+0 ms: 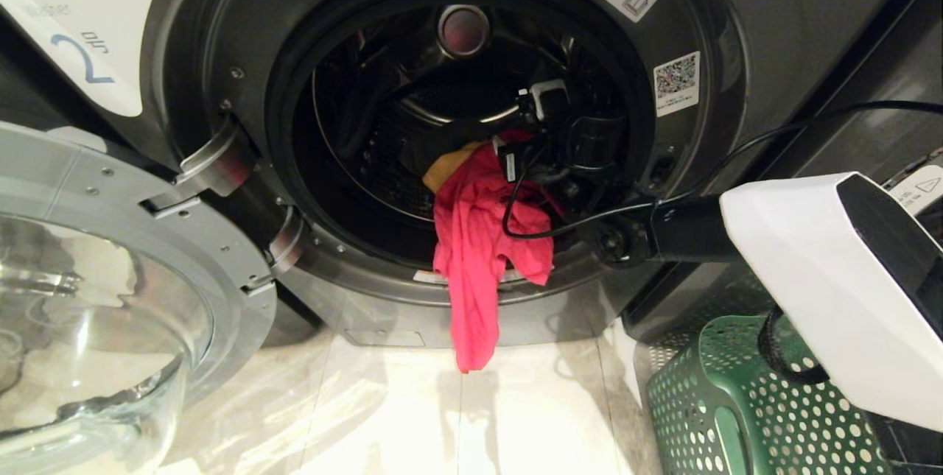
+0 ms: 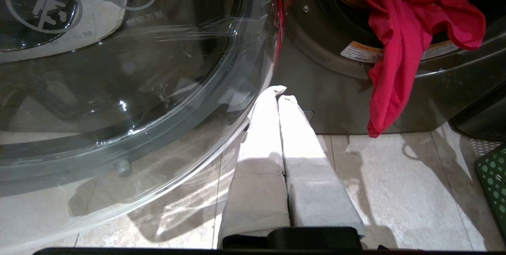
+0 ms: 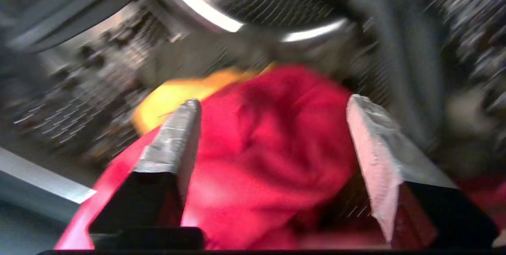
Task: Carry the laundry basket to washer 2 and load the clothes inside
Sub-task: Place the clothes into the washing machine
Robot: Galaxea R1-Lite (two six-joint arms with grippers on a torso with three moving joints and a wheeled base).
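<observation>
Dark grey washer 2 (image 1: pixel 773 11); white label (image 1: pixel 88 18), blue "2". Red garment (image 1: pixel 479 254); yellow-orange garment (image 1: pixel 449 166), possibly mustard. Dark green laundry basket (image 1: pixel 729 409), round-hole pattern.

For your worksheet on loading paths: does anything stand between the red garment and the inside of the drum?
Nothing visible does. The door is swung wide to the left and the opening is free. The red garment just drapes over the lower rim, part hanging outside; the open right end effector is right over it.
</observation>
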